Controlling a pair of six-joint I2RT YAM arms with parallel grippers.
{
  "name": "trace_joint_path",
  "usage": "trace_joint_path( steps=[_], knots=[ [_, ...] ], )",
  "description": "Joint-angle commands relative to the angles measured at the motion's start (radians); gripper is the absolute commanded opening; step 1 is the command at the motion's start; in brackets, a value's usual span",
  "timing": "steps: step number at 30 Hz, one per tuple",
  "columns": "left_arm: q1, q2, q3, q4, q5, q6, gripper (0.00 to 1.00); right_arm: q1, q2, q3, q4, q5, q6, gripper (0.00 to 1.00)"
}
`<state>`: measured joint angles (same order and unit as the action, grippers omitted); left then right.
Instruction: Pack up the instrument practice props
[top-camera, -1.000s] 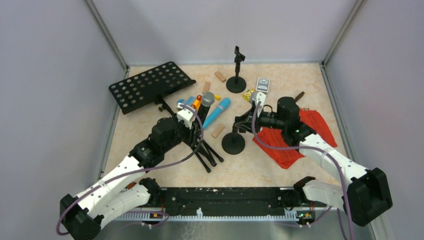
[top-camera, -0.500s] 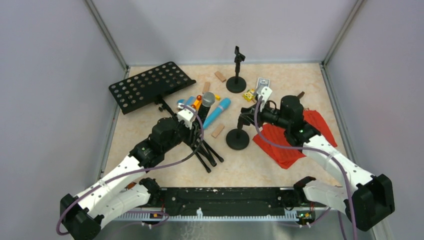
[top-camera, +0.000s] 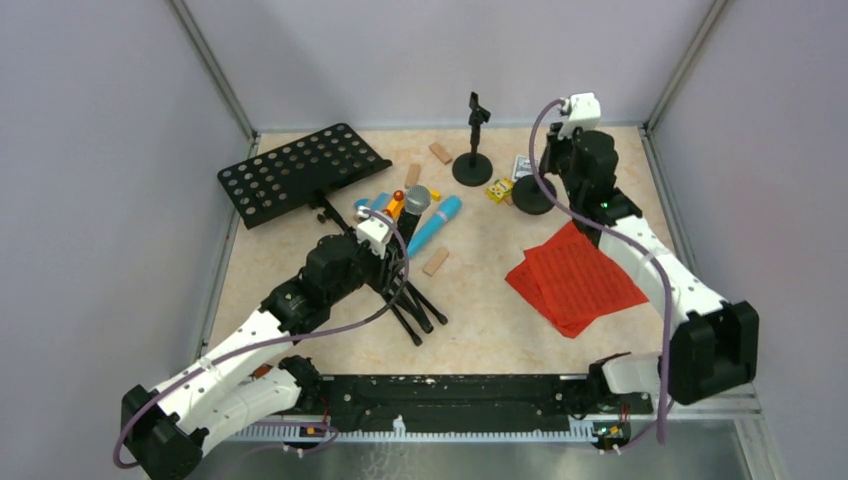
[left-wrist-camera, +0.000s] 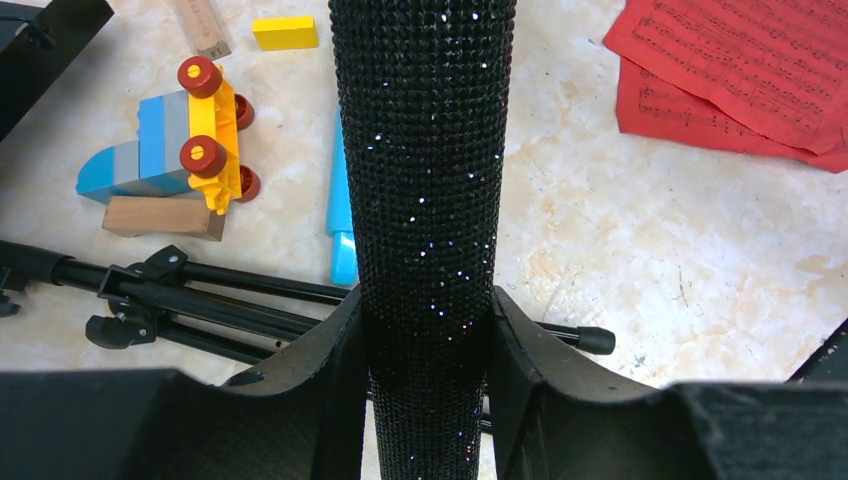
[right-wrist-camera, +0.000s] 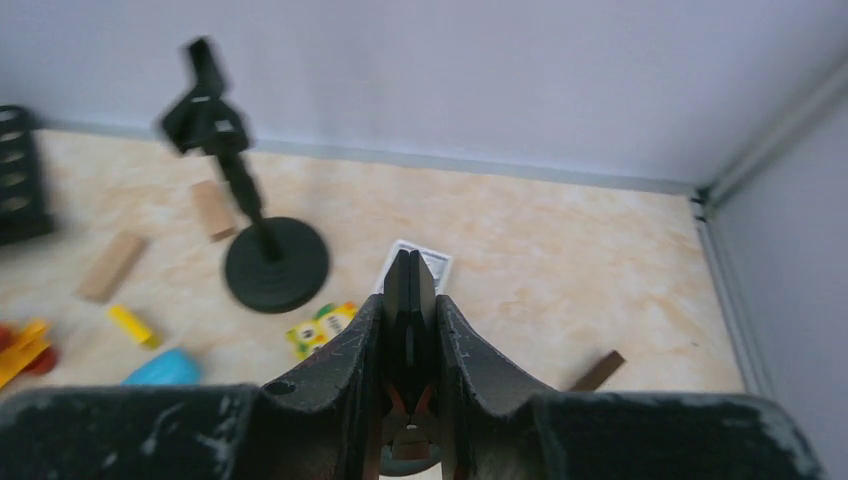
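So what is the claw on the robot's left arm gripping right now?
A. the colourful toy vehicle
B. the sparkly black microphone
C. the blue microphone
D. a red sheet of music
B: in the left wrist view the left gripper is clamped on both sides of the sparkly black microphone, while the blue microphone lies loose behind it.

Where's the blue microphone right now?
Top view, centre: the blue microphone lies flat just right of the black silver-headed microphone that the left tool grips, with a small wooden block just nearer the arms.
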<state>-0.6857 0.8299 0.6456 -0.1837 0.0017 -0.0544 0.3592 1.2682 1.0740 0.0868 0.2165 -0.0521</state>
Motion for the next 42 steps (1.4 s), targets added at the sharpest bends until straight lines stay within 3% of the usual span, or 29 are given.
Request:
trace_joint_path(
  steps=[1, 9, 18, 22, 25, 27, 34, 39, 42],
  knots=[
    [0.003, -0.008, 0.018, 0.052, 0.027, 0.009, 0.00, -0.105, 0.132, 0.155, 0.117, 0.153, 0.043, 0.00],
    [0.003, -0.012, 0.015, 0.056, -0.008, -0.016, 0.00, -0.225, 0.429, 0.420, 0.111, 0.137, 0.067, 0.00],
    [0.003, -0.007, 0.013, 0.055, -0.050, -0.033, 0.00, -0.275, 0.604, 0.494, 0.125, 0.067, 0.009, 0.01],
    [0.002, 0.000, 0.016, 0.052, -0.060, -0.042, 0.00, -0.275, 0.613, 0.495, 0.107, 0.029, 0.011, 0.35],
    [0.003, 0.002, 0.016, 0.051, -0.069, -0.051, 0.00, -0.275, 0.573, 0.489, 0.080, 0.033, 0.029, 0.70],
    [0.003, 0.003, 0.020, 0.049, -0.059, -0.050, 0.00, -0.275, 0.537, 0.507, -0.002, 0.062, 0.071, 0.78],
    [0.002, 0.024, 0.033, 0.138, 0.135, 0.022, 0.00, -0.275, 0.237, 0.297, -0.141, 0.092, 0.317, 0.83],
    [0.003, 0.157, 0.085, 0.261, 0.325, 0.165, 0.00, -0.273, -0.048, 0.004, -0.171, -0.170, 0.485, 0.84],
    [0.003, 0.285, 0.148, 0.264, 0.410, 0.267, 0.00, -0.229, -0.187, -0.144, -0.178, -0.255, 0.487, 0.85]
  ],
)
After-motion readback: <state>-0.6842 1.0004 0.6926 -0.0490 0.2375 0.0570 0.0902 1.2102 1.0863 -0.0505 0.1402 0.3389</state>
